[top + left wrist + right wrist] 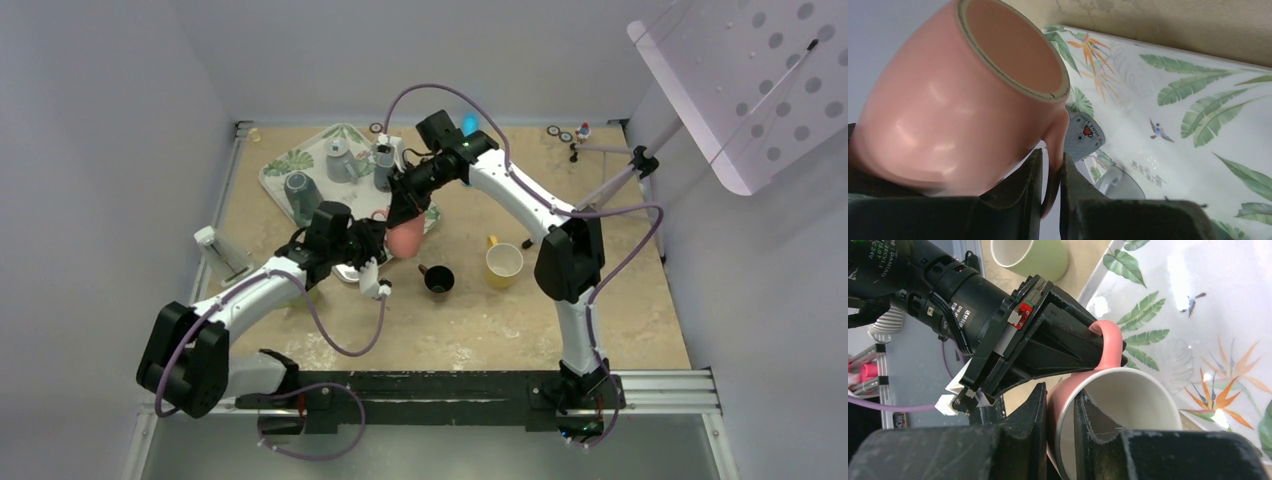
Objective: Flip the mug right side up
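Note:
The pink mug [406, 238] hangs tilted in the air over the near edge of the leaf-patterned tray [300, 160], between both arms. My left gripper [378, 245] is shut on its handle; in the left wrist view the fingers [1050, 157] pinch the handle and the mug's base [1013, 47] faces the camera. My right gripper [408, 212] is shut on the mug's rim. In the right wrist view one finger sits inside the white interior [1128, 395] and the other outside the pink wall, gripper [1060, 392].
A yellow mug [503, 264] and a dark cup [438, 279] stand on the table right of the grippers. Grey mugs [301, 190] sit upside down on the tray. A green mug [1033, 255] is near the left arm. A white stand [215, 250] is at the left edge.

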`<state>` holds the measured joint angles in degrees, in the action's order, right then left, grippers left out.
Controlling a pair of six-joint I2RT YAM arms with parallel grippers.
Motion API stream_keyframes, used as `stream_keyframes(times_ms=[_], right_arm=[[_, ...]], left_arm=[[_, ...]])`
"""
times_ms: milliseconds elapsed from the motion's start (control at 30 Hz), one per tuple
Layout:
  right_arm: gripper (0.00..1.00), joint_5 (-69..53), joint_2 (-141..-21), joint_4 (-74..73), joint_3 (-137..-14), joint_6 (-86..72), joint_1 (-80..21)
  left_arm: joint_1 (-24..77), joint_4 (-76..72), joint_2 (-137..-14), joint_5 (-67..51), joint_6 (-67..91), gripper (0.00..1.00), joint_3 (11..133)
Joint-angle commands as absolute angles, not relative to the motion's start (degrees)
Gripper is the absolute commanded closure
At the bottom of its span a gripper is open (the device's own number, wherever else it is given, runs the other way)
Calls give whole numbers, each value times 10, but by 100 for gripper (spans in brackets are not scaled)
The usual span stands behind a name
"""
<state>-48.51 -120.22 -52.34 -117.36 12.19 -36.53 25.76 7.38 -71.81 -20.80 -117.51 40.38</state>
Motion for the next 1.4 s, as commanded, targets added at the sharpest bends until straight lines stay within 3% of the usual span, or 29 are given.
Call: stream_keyframes(times_ms=[0,100,333,900,1167,1367], right_arm=[[100,-474,-1149,-454,-1118,116,-373],[100,-443,-1132,-392,-1084,77,-373],[100,-364,-1128,-304,-1060,23,-373],[100,-249,-1157,-204,-1042,-32,-372],[100,-216,-1163,-185,-1033,-56,-372],[100,-142,-1137,-197,-1033,-57,-368]], left_arm=[[245,-75,-736,-208,-1270,99,438],[243,-86,-758,-182,-1264,82,452],[238,-108,-789,-163,-1263,60,459],[231,-75,-780,-144,-1270,44,444],[230,-75,-770,-149,-1284,42,427],[229,-50,-750,-108,-1176,40,456]])
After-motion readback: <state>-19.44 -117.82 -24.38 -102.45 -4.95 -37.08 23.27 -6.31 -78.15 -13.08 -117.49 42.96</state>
